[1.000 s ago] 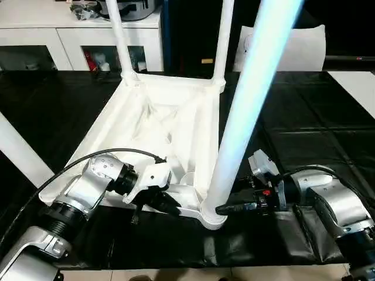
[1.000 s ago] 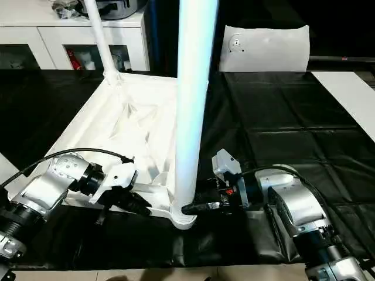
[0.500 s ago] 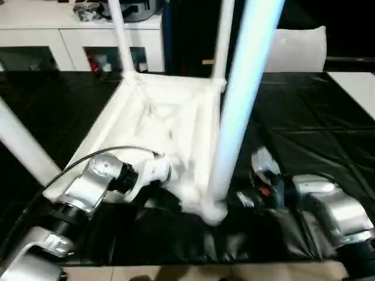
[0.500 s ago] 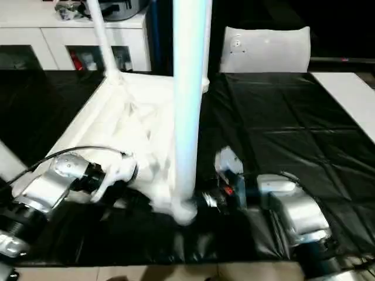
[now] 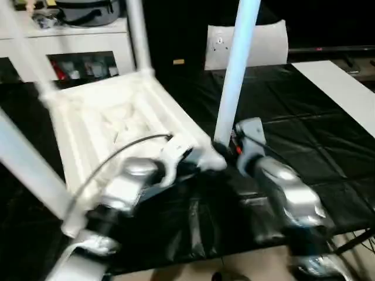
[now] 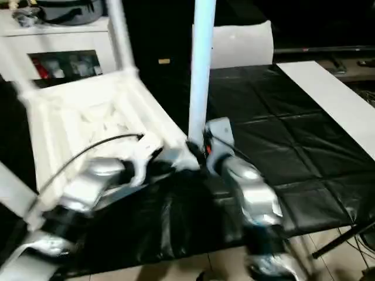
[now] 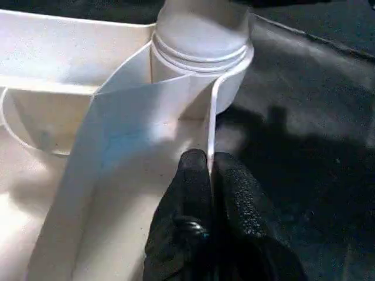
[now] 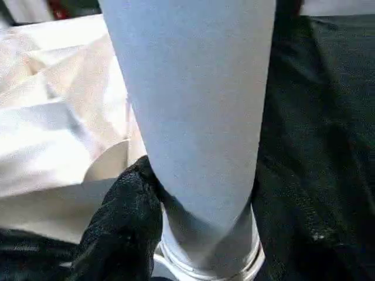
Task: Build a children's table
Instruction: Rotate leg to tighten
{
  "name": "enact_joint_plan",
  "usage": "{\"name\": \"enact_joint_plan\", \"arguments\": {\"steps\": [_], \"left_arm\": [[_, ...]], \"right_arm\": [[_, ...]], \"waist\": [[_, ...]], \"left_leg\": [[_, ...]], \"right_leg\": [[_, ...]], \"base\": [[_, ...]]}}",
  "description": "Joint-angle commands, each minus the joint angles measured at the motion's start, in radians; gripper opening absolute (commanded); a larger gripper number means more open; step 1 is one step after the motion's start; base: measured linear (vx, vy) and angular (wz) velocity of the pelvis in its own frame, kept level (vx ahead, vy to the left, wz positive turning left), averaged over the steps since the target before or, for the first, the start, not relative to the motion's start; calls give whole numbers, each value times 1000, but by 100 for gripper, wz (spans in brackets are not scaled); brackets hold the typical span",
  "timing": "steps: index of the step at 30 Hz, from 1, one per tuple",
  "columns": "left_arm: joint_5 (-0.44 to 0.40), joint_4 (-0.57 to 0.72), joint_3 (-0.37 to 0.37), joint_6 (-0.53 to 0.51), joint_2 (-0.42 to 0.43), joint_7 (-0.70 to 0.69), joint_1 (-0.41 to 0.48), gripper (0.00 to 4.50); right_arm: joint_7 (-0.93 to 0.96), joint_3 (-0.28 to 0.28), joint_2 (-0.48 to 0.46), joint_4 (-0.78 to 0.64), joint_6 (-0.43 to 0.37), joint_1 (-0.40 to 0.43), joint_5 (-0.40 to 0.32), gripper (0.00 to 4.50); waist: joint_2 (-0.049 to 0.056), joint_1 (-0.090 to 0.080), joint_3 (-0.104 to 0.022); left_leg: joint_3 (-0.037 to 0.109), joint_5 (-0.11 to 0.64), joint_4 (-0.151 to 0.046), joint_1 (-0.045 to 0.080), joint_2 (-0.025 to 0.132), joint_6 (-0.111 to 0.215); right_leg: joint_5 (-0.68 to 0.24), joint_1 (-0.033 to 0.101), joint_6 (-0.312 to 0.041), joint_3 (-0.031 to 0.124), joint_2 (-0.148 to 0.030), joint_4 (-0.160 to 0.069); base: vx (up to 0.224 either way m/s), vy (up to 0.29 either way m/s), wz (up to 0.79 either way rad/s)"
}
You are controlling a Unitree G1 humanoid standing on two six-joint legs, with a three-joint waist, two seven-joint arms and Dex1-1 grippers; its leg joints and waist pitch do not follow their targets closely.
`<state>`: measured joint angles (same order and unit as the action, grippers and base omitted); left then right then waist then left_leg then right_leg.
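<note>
Table (image 5: 105, 117) light, stiff plastic; L gripper (image 7: 210, 170) pinches thin rim, R gripper (image 8: 193, 246) clamps leg (image 5: 234, 76) base. You grip low, near socket.

tabletop (image 5: 105, 117): 1 | legs (image 5: 234, 76): 4 | pincers (image 7: 210, 175): 2

Head views motion-blurred; near leg (image 5: 236, 70) top cut off by frame edge; right end effector (image 8: 193, 234) far finger hidden behind leg.

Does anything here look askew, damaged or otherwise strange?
Nothing looks damaged or spilled. The children's table lies upside down on the black work surface, legs up. The left hand pinches its rim; the right hand grips the nearest leg.
</note>
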<state>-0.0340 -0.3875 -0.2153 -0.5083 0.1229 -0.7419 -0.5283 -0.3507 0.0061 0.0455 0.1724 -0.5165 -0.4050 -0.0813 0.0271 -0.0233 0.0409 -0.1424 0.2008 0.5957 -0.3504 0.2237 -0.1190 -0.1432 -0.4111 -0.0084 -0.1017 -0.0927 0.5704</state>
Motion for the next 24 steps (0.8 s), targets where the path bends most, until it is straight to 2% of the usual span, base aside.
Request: {"name": "enact_joint_plan", "arguments": {"steps": [1, 3, 5, 6, 9, 11, 13, 14, 16, 17, 20, 21, 24], "left_arm": [[29, 59, -5, 21, -37, 18, -51, 0], [26, 80, -27, 34, -6, -22, -34, 0], [28, 94, -39, 49, 25, -55, -19, 0], [28, 96, -42, 51, 31, -62, -17, 0], [16, 109, -58, 80, 64, -103, 1, 0], [17, 114, -66, 97, 82, -131, 7, 0], [31, 125, -85, 118, 130, -209, 18, 0], [37, 129, -106, 175, 161, -276, 25, 0], [48, 140, -123, 182, 194, -343, 32, 0], [52, 138, -137, 208, 220, -393, 33, 0], [53, 121, -153, 266, 269, -474, 27, 0], [55, 119, -154, 270, 273, -485, 26, 0], [64, 111, -165, 302, 301, -540, 22, 0]], "right_arm": [[-64, 97, -67, 12, -27, 3, -59, 247], [-86, 98, -57, -14, -2, 22, -62, 279], [-110, 102, -31, -40, 23, 45, -58, 294], [-115, 102, -24, -45, 28, 50, -57, 301], [-146, 94, 2, -76, 48, 80, -61, 325], [-182, 95, 23, -97, 62, 97, -74, 340], [-296, 107, 89, -147, 95, 138, -107, 358], [-382, 129, 140, -174, 118, 159, -121, 373], [-470, 134, 191, -199, 111, 177, -147, 382], [-538, 132, 232, -212, 97, 184, -172, 403], [-681, 144, 332, -224, 87, 187, -199, 403], [-693, 146, 341, -224, 87, 187, -200, 403], [-761, 154, 390, -218, 95, 182, -215, 403]], "waist": [[-5, 8, -63], [-4, 13, -68], [-5, 16, -69], [-7, 21, -72], [-6, 23, -69], [-4, 26, -66], [-5, 33, -63], [-4, 40, -62], [-3, 43, -60], [-3, 47, -60], [-7, 62, -56], [-4, 66, -56], [-11, 73, -59]], "left_leg": [[-16, 248, -75, -14, -18, 56], [-19, 175, -73, -19, -18, 67], [-22, 140, -69, -21, -18, 76], [-22, 114, -68, -20, -17, 83], [-24, 91, -69, -19, -15, 90], [-25, 115, -71, -15, -14, 86], [-26, 149, -74, -10, -10, 84], [-25, 166, -75, -10, -11, 85], [-26, 186, -77, -7, -7, 85], [-26, 196, -77, -4, -7, 84], [-27, 226, -79, 0, -5, 78], [-28, 226, -79, 2, -4, 74], [-27, 208, -79, -4, -5, 68]], "right_leg": [[-421, 58, -107, 23, -28, -79], [-303, 66, -150, 31, -29, -63], [-246, 67, -176, 35, -29, -54], [-221, 72, -186, 36, -31, -49], [-190, 71, -202, 38, -28, -46], [-219, 69, -201, 38, -28, -50], [-259, 67, -186, 40, -28, -54], [-283, 67, -173, 39, -29, -58], [-294, 62, -172, 41, -29, -58], [-311, 62, -169, 41, -28, -59], [-352, 57, -162, 43, -28, -63], [-351, 54, -167, 45, -30, -61], [-346, 61, -165, 45, -33, -58]], "base": [[0, 0, 0], [0, 0, 0], [0, 0, 0], [0, 0, 0], [0, 0, 0], [0, 0, 0], [0, 0, 0], [0, 0, 0], [0, 0, 0], [0, 0, 0], [0, 0, 0], [0, 0, 0], [0, 0, 0]]}}
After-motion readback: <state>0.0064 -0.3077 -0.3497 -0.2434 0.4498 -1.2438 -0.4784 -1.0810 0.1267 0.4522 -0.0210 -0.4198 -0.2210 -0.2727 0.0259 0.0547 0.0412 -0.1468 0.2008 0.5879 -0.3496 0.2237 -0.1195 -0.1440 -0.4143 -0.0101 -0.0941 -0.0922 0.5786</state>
